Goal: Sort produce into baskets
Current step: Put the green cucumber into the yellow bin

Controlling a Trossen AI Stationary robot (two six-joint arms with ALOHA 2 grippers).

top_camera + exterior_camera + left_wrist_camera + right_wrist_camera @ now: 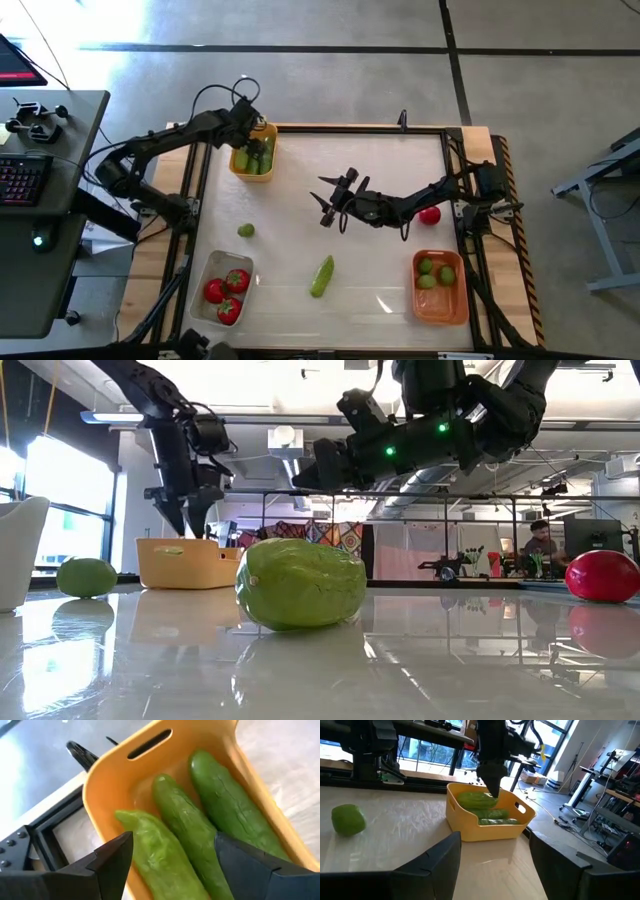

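My left gripper (173, 840) hangs open over the yellow basket (240, 172) at the table's far left, pointing steeply down. Three green cucumbers lie in that basket, and the palest one (155, 855) sits on top between the fingers. My right gripper (323, 202) waits open and level at mid-table, facing the yellow basket (485, 832). Loose on the table are a cucumber (322, 276), a lime (245, 230) and a tomato (430, 214) beside the right arm. The clear basket (215, 258) holds tomatoes and the orange basket (440, 310) holds limes. My left gripper's fingers (115, 862) stand apart on either side of the pale cucumber's near end (150, 870), coming from above. Whether a fingertip touches the cucumber, I cannot tell. The cucumber rests on the others in the basket.
The table has a raised black metal frame (350, 128) around it. A desk with a keyboard (25, 180) stands beyond the left edge. In the low view the loose cucumber (300, 582) lies nearest, with the lime (87, 576) to its left and the tomato (603, 575) to its right.
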